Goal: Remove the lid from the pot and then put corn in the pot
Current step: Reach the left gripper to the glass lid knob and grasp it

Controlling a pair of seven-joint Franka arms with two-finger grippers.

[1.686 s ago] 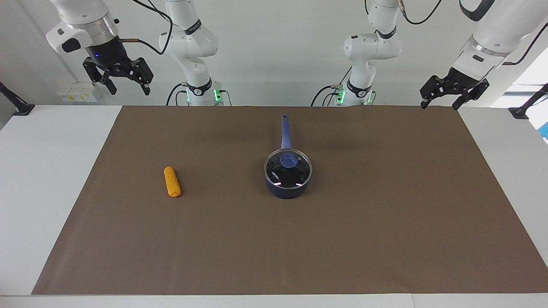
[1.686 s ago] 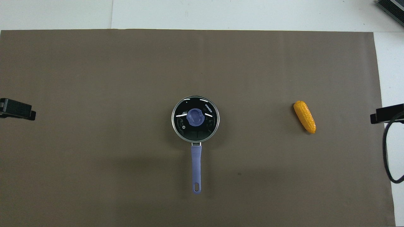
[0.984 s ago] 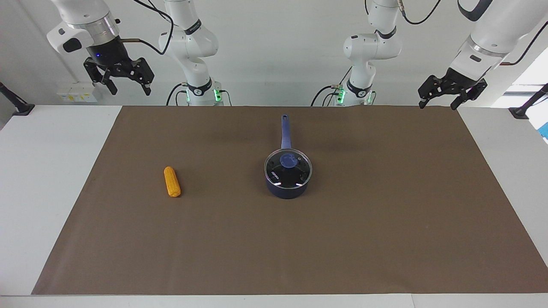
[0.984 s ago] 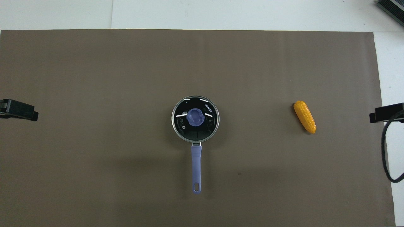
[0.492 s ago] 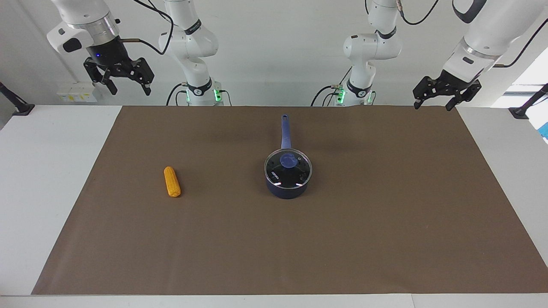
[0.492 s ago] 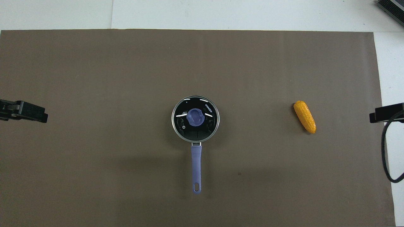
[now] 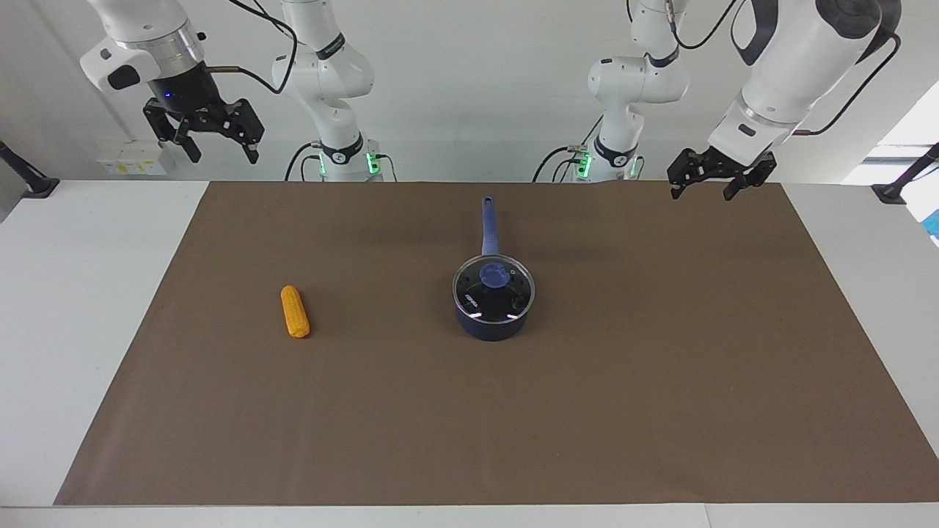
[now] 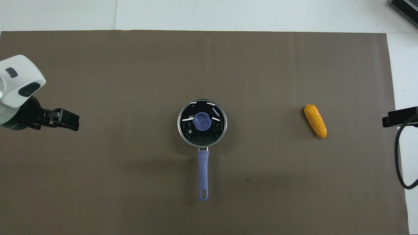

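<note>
The navy pot [image 7: 491,326] [image 8: 187,138] stands mid-mat, its long blue handle [image 7: 489,224] [image 8: 202,173] pointing toward the robots. The glass lid [image 7: 506,299] [image 8: 214,125] with its blue knob [image 7: 493,276] [image 8: 201,121] sits on the pot. The yellow corn [image 7: 295,312] [image 8: 315,120] lies on the mat toward the right arm's end. My left gripper [image 7: 703,186] [image 8: 67,120] is open and empty, raised over the mat toward the left arm's end. My right gripper [image 7: 218,147] [image 8: 396,117] is open and empty, waiting high over the right arm's end of the table.
A brown mat [image 7: 513,425] [image 8: 130,65] covers most of the white table [image 7: 73,293]. A black cable [image 8: 400,156] hangs at the right arm's end. A dark object [image 8: 405,8] shows at the table's corner farthest from the robots.
My left gripper has moved in over the mat toward the pot and dropped lower, its wrist now showing in the overhead view. The right arm, pot, lid and corn have not moved.
</note>
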